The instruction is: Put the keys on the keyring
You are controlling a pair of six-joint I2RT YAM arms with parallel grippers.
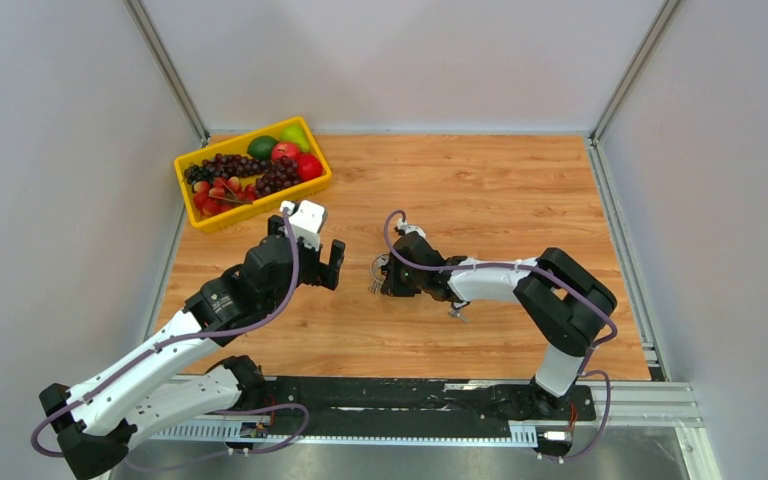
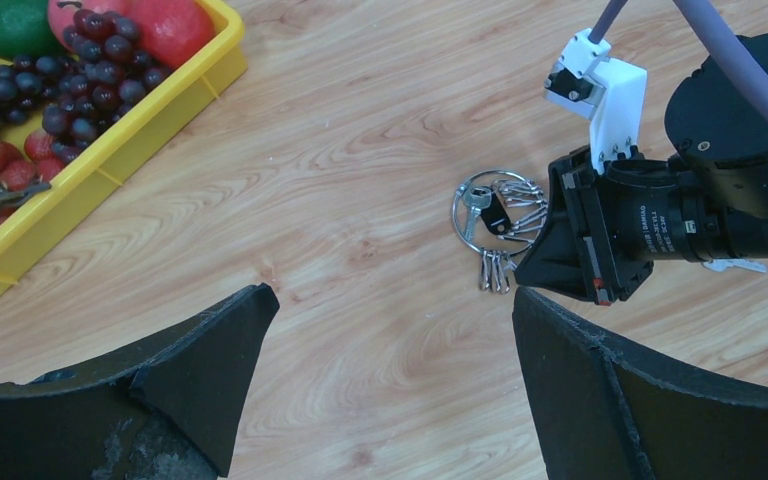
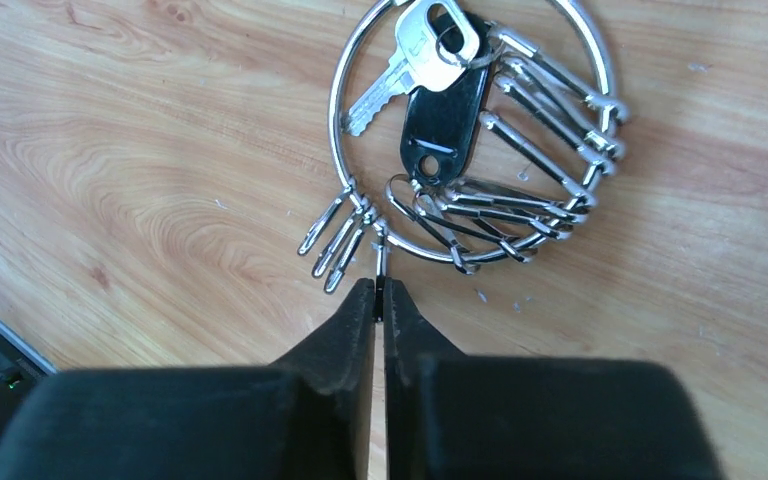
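Note:
The keyring, a thin silver ring with several silver snap clips, lies flat on the wooden table; it also shows in the top view and the left wrist view. Inside the ring lies a black plastic key tag, partly under a silver key; I cannot tell whether they are joined. My right gripper is shut, its tips pinching one clip at the ring's near edge. My left gripper is open and empty, hovering over bare wood just left of the ring.
A yellow tray of fruit stands at the back left, and its wall shows in the left wrist view. Grey walls enclose the table on three sides. The right arm's wrist lies low just right of the ring.

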